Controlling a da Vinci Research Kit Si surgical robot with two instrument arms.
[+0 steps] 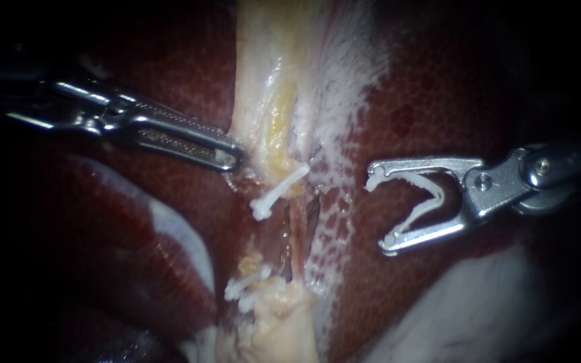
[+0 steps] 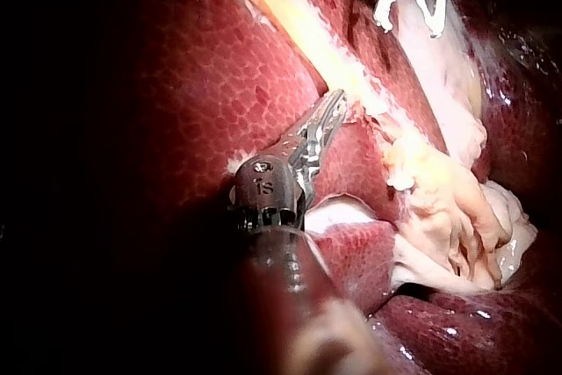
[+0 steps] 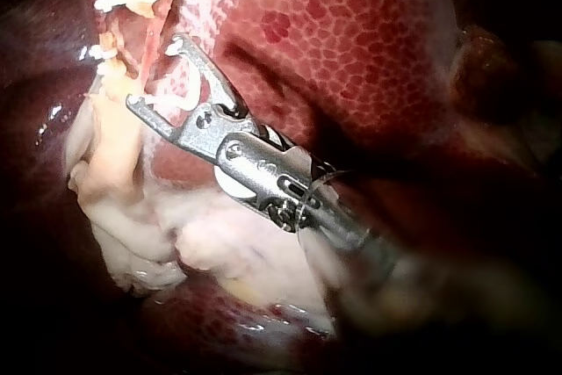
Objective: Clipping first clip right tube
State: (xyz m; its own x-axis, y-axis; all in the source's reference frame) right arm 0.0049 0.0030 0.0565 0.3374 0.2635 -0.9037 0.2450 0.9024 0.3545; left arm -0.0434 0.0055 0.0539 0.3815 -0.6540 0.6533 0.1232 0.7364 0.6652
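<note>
My left instrument [image 1: 231, 156] comes in from the left, its jaws shut on the edge of the pale yellowish tissue band [image 1: 270, 81]; the left wrist view shows the same hold [image 2: 332, 113]. My right instrument [image 1: 379, 214] hovers over the liver [image 1: 438, 101], to the right of the tubes and apart from them. Its jaws stand wide and carry a white open clip [image 1: 425, 202], which also shows in the right wrist view [image 3: 189, 90]. Thin tubes [image 1: 298, 232] run down the middle; I cannot tell the right one apart. A white clip [image 1: 278, 191] sits closed across the strand just below the left instrument's jaws.
Two more white clips [image 1: 250, 289] sit lower on the strand, just above a pale fatty lump [image 1: 277, 323]. Dark red liver lobes [image 1: 136, 255] flank the band on both sides. A whitish film [image 1: 344, 81] lies right of the band.
</note>
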